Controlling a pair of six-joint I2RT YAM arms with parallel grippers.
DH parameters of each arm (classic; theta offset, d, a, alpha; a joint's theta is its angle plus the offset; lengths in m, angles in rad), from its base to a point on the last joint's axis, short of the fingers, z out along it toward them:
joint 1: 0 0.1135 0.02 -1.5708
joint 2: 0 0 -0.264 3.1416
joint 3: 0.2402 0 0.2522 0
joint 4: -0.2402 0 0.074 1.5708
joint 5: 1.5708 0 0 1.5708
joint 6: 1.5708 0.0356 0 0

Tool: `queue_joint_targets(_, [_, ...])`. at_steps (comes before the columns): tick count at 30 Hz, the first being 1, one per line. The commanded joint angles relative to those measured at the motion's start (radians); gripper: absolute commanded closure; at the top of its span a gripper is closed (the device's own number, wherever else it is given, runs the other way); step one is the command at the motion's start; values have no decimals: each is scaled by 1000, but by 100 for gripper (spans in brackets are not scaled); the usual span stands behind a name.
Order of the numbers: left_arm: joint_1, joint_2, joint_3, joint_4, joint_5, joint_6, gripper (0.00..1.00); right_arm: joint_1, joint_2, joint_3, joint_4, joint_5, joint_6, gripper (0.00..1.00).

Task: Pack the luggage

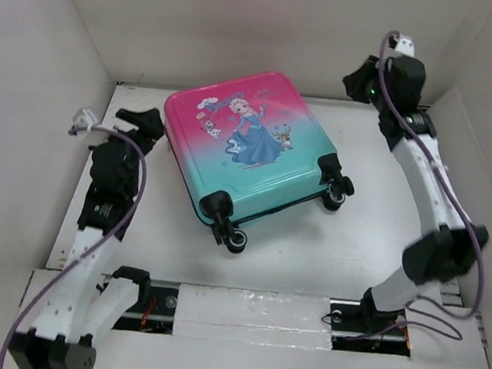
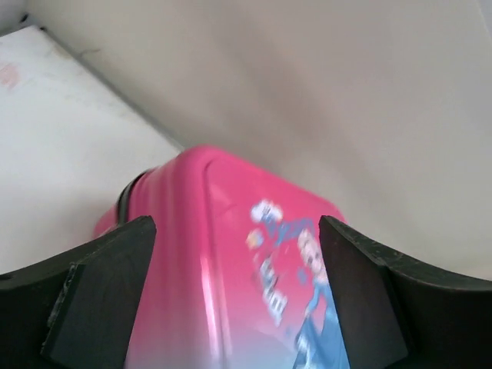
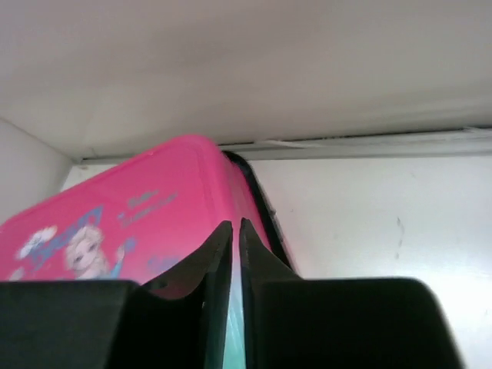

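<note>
The luggage (image 1: 250, 146) lies flat and closed on the white table, printed side up, pink end towards the back and wheels (image 1: 234, 236) towards the front. My left gripper (image 1: 144, 126) sits just left of its pink corner, open, with nothing between the fingers. In the left wrist view the luggage (image 2: 231, 261) shows beyond the gap of the left gripper (image 2: 237, 231). My right gripper (image 1: 359, 80) hangs raised at the back right, clear of the case. In the right wrist view the right gripper (image 3: 235, 231) is open only a narrow slit, empty, above the luggage (image 3: 138, 215).
White walls (image 1: 74, 63) close in the table on the left, back and right. A taped rail (image 1: 251, 311) with both arm bases runs along the near edge. The right arm's elbow (image 1: 440, 251) stands over the table's right side.
</note>
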Motion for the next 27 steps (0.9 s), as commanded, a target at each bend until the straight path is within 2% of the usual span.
queue_joint_targets(1, [-4,240,126,171,21,-3,18,49,-261,-318,95,28,32,90])
queue_joint_targets(2, [6,295,166,204,45,-19,22,72,-400,-407,128,28,56,100])
queue_joint_targets(3, [20,354,210,226,77,-8,25,100,-466,-485,163,45,57,100])
queue_joint_targets(4, [29,483,331,226,126,3,30,168,-528,-613,163,83,67,100])
queue_joint_targets(6, [55,640,512,115,183,50,38,244,-685,-712,133,93,77,100])
queue_joint_targets(7, [55,725,735,43,209,114,39,314,-731,-754,105,93,77,100])
queue_joint_targets(8, [78,886,843,-25,234,156,41,344,-772,-823,62,113,77,100])
queue_joint_targets(9, [94,967,952,-158,270,194,43,371,-859,-857,18,132,90,100])
queue_joint_targets(10, [106,1041,1059,-230,283,214,43,399,-907,-895,-51,151,109,100])
queue_joint_targets(11, [120,1167,1231,-280,326,249,44,445,-954,-971,-83,180,124,100])
queue_joint_targets(14, [193,1320,1443,-406,464,250,44,512,-1102,-1053,-204,171,188,100])
queue_joint_targets(17, [236,1437,1482,-406,544,236,44,580,-1110,-1092,-205,157,264,100])
queue_joint_targets(19, [249,1497,1492,-406,571,236,44,603,-1055,-1118,-167,220,275,100])
queue_joint_targets(24, [249,1594,1492,-384,778,248,44,571,-759,-1089,-14,347,227,100])
queue_joint_targets(27, [239,1615,1467,-366,821,248,45,502,-604,-1020,68,357,186,100])
